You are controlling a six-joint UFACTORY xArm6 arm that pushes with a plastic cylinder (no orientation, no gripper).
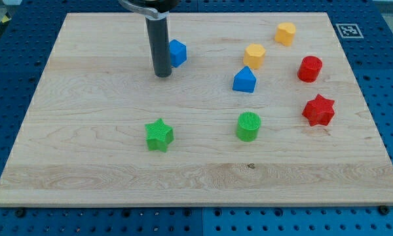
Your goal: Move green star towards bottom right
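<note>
Wooden board on a blue pegged bench, and eight small blocks spread over it. The arm carries no hand to open or close, only a dark rod; my tip rests on the wood in the upper left-centre, just beside a blue block whose shape is partly hidden behind the rod, perhaps a cube. The green star sits well below the tip, towards the view's bottom, apart from everything else. To its right lies a green cylinder. Further up, a blue wedge-like block sits just beneath a yellow block, with a second yellow block near the view's top. On the right are a red cylinder and, below it, a red star.
</note>
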